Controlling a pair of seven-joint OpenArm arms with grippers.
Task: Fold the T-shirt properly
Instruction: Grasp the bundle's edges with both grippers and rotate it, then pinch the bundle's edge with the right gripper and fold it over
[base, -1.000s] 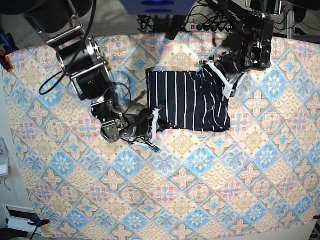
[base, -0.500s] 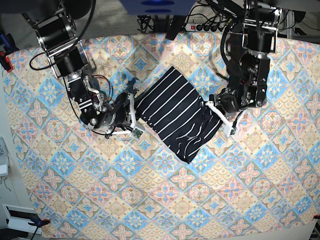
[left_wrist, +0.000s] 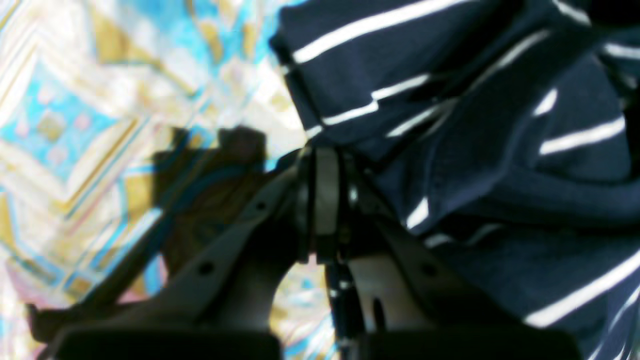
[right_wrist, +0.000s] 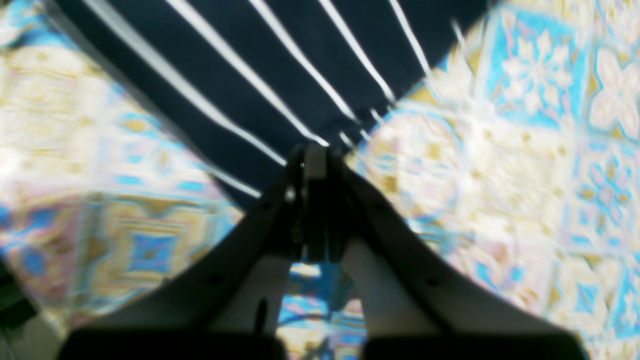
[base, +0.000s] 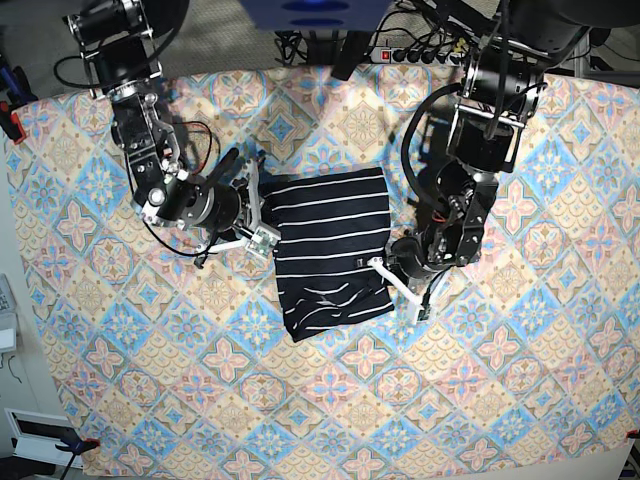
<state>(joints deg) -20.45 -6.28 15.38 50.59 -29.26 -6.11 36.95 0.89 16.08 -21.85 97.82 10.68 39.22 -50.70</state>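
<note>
Dark pinstriped T-shirt, folded to a rough rectangle. Lies near the middle of the counter, a little toward the far edge, on a pastel diamond-patterned tablecloth. Stripes across, near hem skewed and slightly rumpled.

Pinched on one side. Left jaws closed tight on the bunched edge facing the left arm, with dark folds piled against the tips in the left wrist view. Right jaws closed just as tight but empty, raised above the opposite edge, by the right arm.

Risks from here, as a judgement only. Pulling the two sides unevenly likely twists the rectangle further askew and undoes the stacked layers. Gripping only the top layer on the right side probably peels it off the rest when lifted. Dragging low across the counter may catch the tablecloth and ruck it up under the shirt. Letting go while the fabric on the left side is bunched probably leaves a lump instead of a flat crease. Lifting one side ahead of the other likely lets the free half slump and spoil the fold.
</note>
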